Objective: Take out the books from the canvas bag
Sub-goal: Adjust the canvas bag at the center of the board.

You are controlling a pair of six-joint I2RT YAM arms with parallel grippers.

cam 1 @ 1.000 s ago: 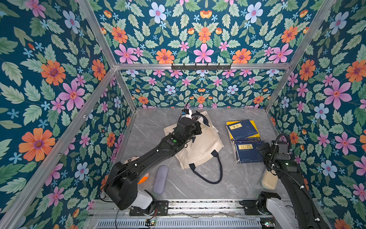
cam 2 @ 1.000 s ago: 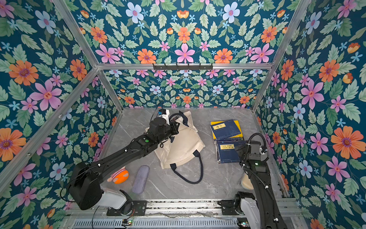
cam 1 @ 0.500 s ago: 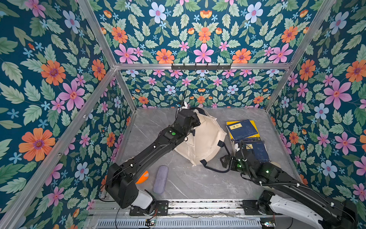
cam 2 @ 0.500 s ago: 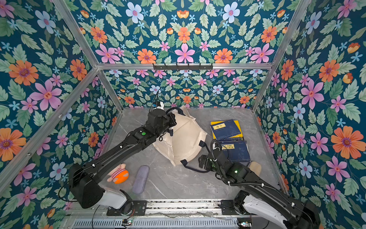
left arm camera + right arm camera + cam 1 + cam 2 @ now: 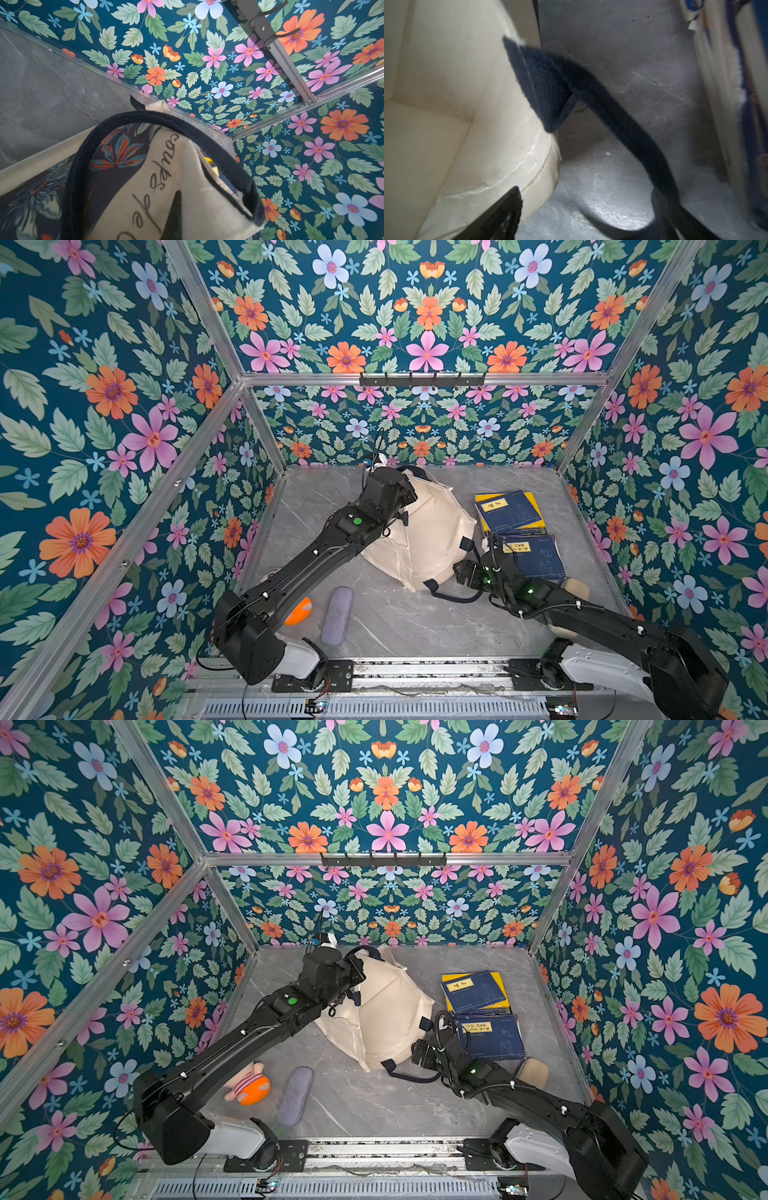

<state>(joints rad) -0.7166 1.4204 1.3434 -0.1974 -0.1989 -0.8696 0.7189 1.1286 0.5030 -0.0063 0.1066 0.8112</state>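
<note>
Mid-table: canvas bag [image 5: 424, 535] bunched, far end pinched in clenched left gripper [image 5: 392, 489]. Right gripper [image 5: 467, 572] spread wide at bag's near edge, navy handle [image 5: 453, 597] beside it, holding nothing. Navy books [image 5: 515, 514] flat on table [image 5: 395, 626] just right of bag.

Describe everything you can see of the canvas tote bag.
The canvas bag is a creased cream tote with navy handles. Its plain side faces up in both top views; the left wrist view shows a dark printed picture with script on it. It rests on the table, its far end bunched up where the left gripper pinches it. One handle trails toward the open right gripper.
</note>
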